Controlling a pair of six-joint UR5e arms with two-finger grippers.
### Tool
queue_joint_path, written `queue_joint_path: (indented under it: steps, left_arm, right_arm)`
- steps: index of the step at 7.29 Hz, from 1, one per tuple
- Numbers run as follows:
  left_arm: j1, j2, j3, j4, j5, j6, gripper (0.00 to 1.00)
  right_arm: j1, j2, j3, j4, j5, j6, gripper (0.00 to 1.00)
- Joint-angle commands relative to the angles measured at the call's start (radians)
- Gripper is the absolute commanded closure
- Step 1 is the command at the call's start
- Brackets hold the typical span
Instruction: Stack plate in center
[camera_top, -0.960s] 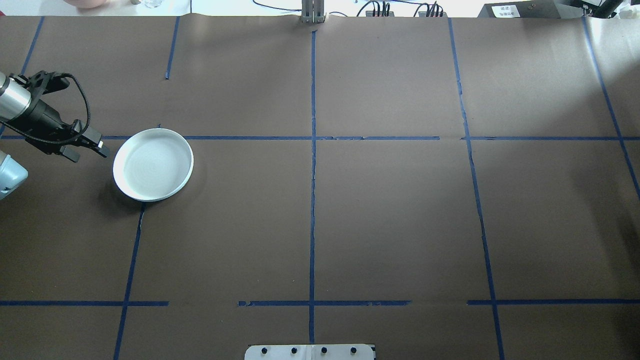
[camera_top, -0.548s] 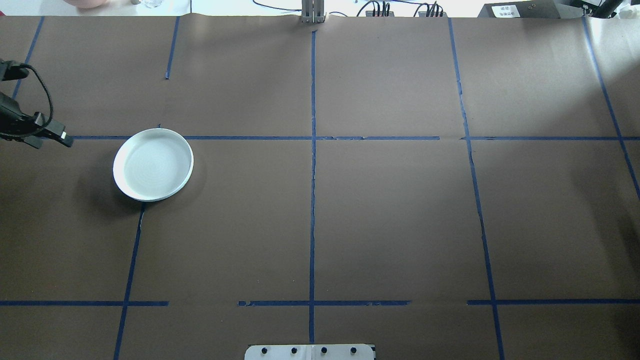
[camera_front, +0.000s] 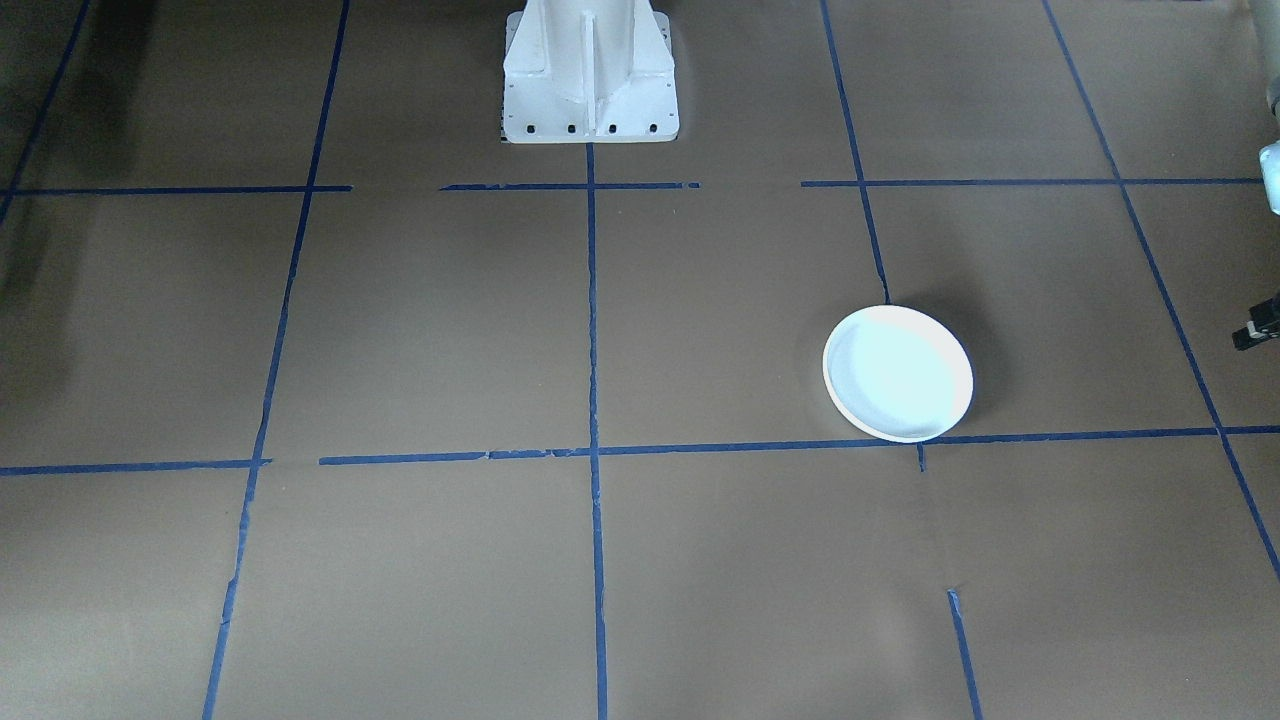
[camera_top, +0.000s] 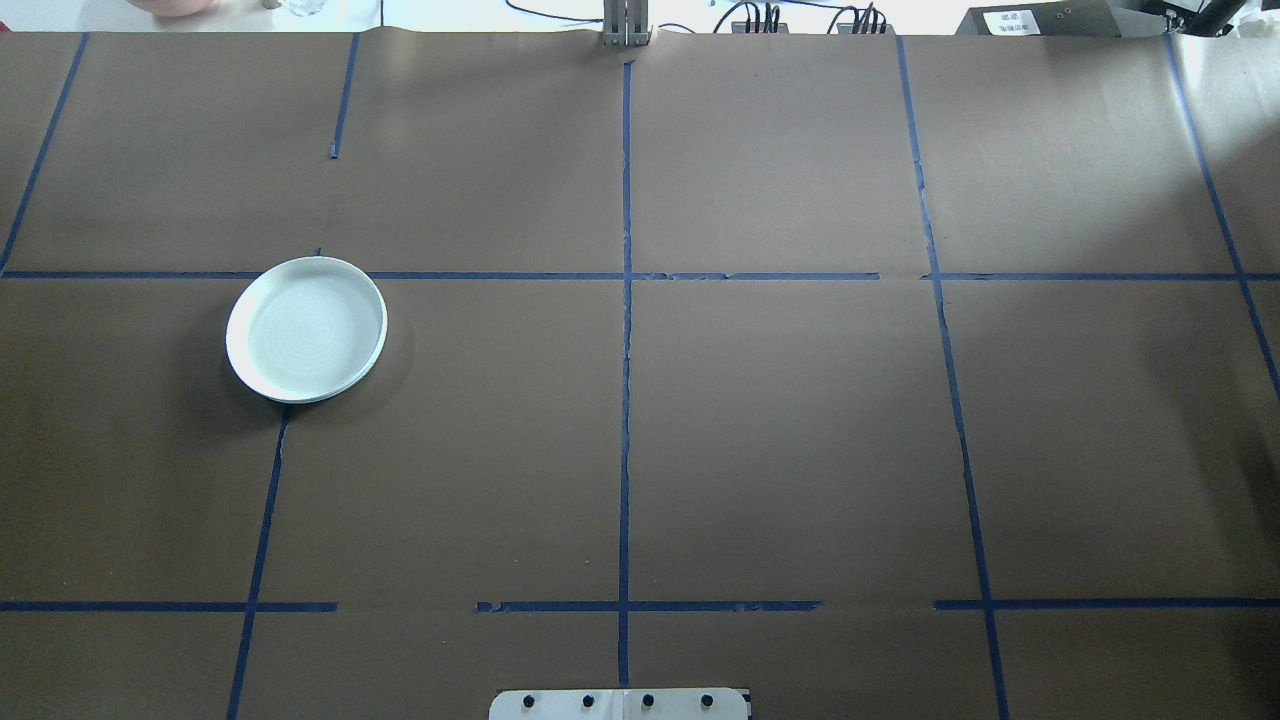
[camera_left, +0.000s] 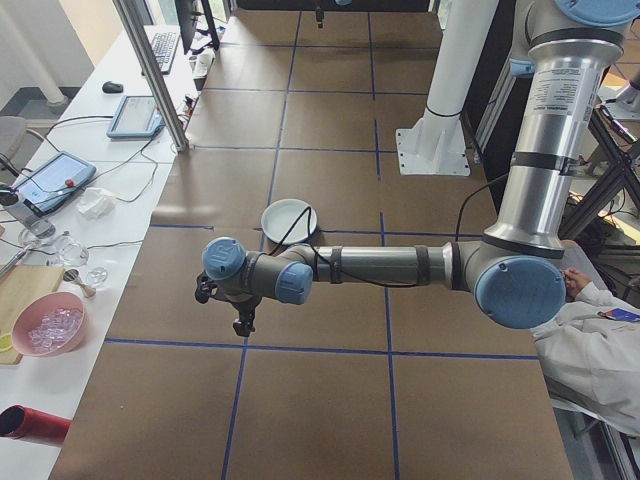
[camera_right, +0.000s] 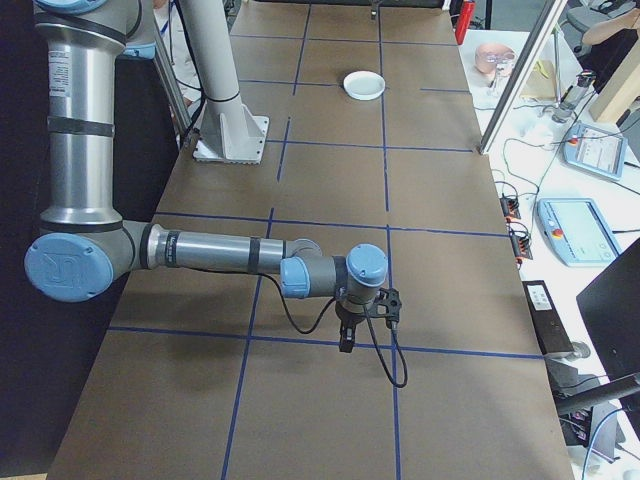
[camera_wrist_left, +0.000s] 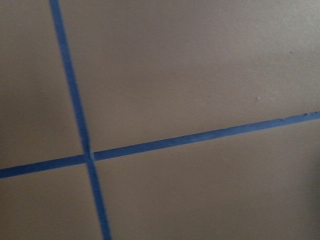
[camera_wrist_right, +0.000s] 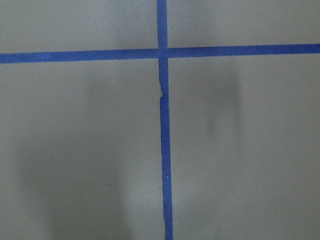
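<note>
White plate (camera_top: 306, 329) sits flat on the brown bench (camera_top: 780, 430), in my left half, just my side of a cross of blue tape lines (camera_top: 625, 400); nothing in it. It looks like a single plate, though a thin second rim at its near edge could mean a stack — can't tell.

My left tool (camera_left: 241, 322) hangs near the bench's left end, apart from the plate; only a cut-off sliver shows in the front-facing view. Clenched or released: can't tell. My right tool (camera_right: 346, 338) hangs toward the right end, far from the plate; state likewise unreadable.

Both wrist cameras show only tape and paper.
</note>
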Motion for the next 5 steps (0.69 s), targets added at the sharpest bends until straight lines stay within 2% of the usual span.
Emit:
queue_joint_path:
  steps: [1, 3, 5]
  left_arm:
    - [-0.128, -0.026, 0.000, 0.181, 0.171, 0.224, 0.00]
    - [-0.133, 0.001, 0.004, 0.183, 0.055, 0.243, 0.00]
    - [-0.133, 0.006, 0.007, 0.183, 0.054, 0.243, 0.00]
  right_arm:
    - [0.000, 0.000, 0.000, 0.000, 0.000, 0.000, 0.00]
    - [0.000, 0.000, 0.000, 0.000, 0.000, 0.000, 0.00]
    - [0.000, 0.000, -0.001, 0.000, 0.000, 0.000, 0.00]
